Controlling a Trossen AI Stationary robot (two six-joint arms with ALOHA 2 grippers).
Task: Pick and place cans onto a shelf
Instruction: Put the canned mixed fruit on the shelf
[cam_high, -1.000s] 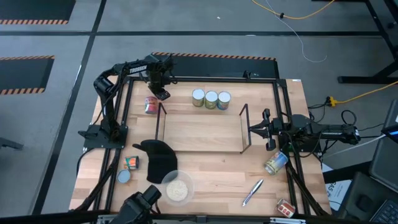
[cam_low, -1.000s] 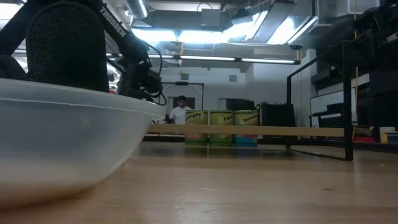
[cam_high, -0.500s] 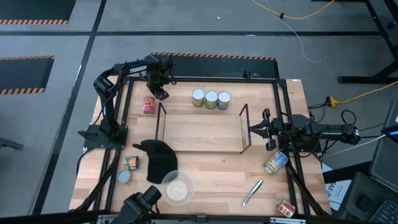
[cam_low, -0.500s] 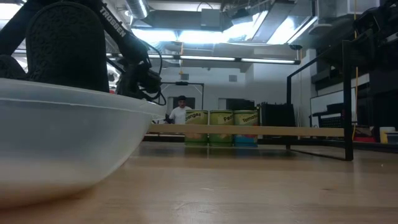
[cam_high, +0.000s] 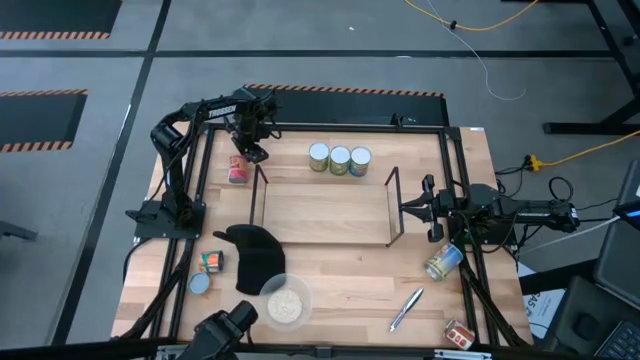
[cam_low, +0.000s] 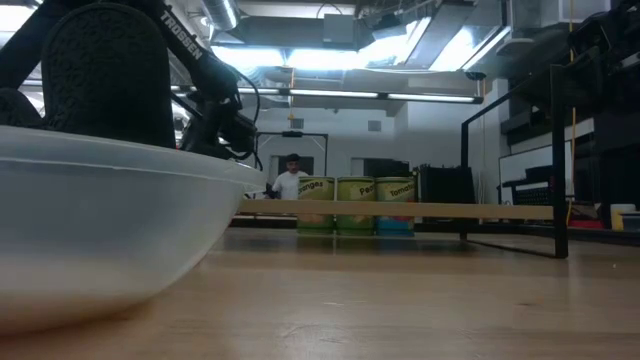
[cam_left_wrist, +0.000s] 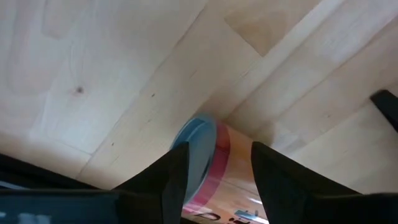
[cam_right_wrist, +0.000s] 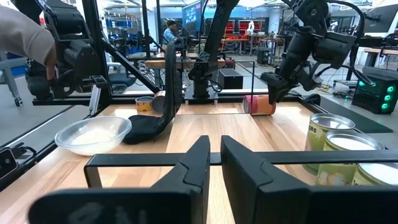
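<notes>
The shelf (cam_high: 325, 212), a black wire frame with a light wooden board, sits mid-table. Three upright cans (cam_high: 339, 159) stand in a touching row at its twelve o'clock, and a red-labelled, pale-blue-topped can (cam_high: 238, 169) lies on its side at ten. A can (cam_high: 442, 262) lies tipped at four o'clock, another (cam_high: 460, 333) at five, and two (cam_high: 205, 272) at eight.

The bench (cam_high: 330, 280) is pale wood, smooth and matt, with visible grain and a small knot. The shelf (cam_high: 325, 210) has a light wooden board in a thin black metal wire frame. The cans (cam_high: 339, 159) are metal with shiny tops and glossy printed paper labels; the one lying on its side (cam_left_wrist: 214, 168) has a pale blue top. The bowl (cam_high: 285, 300) is clear, smooth plastic. A dark matt cloth (cam_high: 255, 255) lies near it. The pen (cam_high: 406, 309) looks silvery metal.
</notes>
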